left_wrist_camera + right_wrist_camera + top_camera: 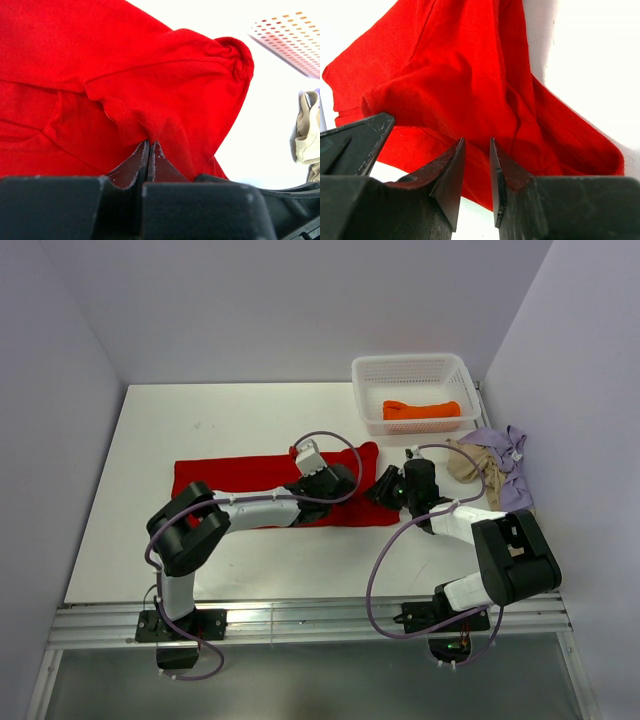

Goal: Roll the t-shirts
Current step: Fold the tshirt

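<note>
The red t-shirt (250,480) lies spread flat across the middle of the table. My left gripper (345,481) is shut on a fold of its right end; in the left wrist view the red cloth (165,85) tents up from the closed tips (149,143). My right gripper (384,488) is just right of it at the shirt's right edge, open by a narrow gap and empty (477,142), with the red cloth (450,75) beyond the tips. An orange t-shirt (422,410) lies rolled in the basket. The beige (472,464) and lilac (508,462) t-shirts lie crumpled at the right.
The white mesh basket (372,375) stands at the back right, also in the left wrist view (295,35). The beige shirt shows at that view's right edge (305,130). Grey walls close in the table on three sides. Purple cables loop over both arms.
</note>
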Available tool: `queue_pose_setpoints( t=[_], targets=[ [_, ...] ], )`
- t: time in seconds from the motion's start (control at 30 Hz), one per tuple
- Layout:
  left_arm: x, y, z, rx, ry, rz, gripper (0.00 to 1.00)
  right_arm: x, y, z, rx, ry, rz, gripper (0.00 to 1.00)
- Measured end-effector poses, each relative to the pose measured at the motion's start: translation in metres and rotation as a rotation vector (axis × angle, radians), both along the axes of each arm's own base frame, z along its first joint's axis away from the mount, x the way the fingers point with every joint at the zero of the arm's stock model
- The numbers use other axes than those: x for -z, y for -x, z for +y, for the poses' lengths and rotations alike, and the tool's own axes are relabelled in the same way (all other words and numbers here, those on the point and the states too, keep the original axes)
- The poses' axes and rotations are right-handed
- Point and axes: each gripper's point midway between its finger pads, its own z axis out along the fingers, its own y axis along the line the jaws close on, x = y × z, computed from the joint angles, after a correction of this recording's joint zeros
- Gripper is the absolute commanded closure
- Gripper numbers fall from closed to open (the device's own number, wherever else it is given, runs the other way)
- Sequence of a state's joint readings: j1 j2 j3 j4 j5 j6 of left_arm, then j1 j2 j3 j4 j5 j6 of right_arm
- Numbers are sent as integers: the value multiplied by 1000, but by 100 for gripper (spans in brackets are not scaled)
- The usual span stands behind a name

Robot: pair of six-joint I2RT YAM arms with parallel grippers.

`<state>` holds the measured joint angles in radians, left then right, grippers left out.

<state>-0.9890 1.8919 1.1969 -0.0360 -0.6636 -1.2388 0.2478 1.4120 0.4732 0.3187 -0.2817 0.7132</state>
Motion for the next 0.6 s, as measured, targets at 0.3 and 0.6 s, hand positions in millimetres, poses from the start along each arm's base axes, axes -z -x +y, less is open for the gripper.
queue_pose_setpoints(
  t=[0.3, 0.6],
  targets=[
    [-4, 5, 3, 6, -16, 15, 100, -6, -3, -4, 13, -2, -19, 54],
    [-5, 4, -1, 24, 6, 38, 100, -17, 4, -1, 0, -37, -61, 46]
  ],
)
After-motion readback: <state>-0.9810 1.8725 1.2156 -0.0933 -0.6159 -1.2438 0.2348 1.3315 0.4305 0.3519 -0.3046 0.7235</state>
